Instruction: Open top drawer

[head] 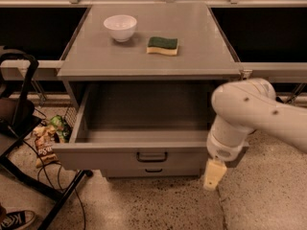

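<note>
The top drawer (144,150) of the grey metal cabinet stands pulled far out, and its deep grey tray (144,114) shows nothing inside. Its black handle (151,156) sits in the middle of the front panel. My white arm (244,114) comes in from the right. The gripper (213,174) hangs pointing down at the floor, just in front of and below the drawer's right front corner, apart from the handle and holding nothing that I can see.
A white bowl (120,27) and a green-and-yellow sponge (162,45) lie on the cabinet top (201,56). A lower drawer's handle (153,170) shows under the open one. A black frame (24,128), snack bags (45,143), cables and a shoe (14,219) are at the left.
</note>
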`<state>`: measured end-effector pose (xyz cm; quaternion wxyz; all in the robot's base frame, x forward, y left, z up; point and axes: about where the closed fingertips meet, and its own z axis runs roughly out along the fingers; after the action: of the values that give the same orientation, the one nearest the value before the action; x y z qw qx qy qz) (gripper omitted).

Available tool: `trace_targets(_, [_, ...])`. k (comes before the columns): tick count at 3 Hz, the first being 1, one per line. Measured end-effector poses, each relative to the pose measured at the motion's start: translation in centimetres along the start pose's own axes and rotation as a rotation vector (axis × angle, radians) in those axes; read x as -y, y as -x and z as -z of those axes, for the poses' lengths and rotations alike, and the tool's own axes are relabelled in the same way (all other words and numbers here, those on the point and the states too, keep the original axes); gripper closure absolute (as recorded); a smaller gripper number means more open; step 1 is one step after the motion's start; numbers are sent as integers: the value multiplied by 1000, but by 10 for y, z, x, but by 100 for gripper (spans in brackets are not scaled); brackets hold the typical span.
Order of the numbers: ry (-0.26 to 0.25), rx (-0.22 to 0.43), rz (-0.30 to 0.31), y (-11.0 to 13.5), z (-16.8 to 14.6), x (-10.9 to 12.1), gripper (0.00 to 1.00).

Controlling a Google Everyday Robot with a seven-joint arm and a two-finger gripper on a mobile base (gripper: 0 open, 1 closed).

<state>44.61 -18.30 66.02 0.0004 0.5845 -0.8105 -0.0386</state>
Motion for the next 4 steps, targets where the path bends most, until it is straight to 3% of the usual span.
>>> trace_targets(1, [1,2,-1,1,0,0,50])
trace_targets(2, [24,0,-7,-5,-3,-21,73])
trace_targets(3, [25,0,-7,-7,-3,-21,96])
trace_targets(4, [30,-1,-13,-11,-4,-26,100])
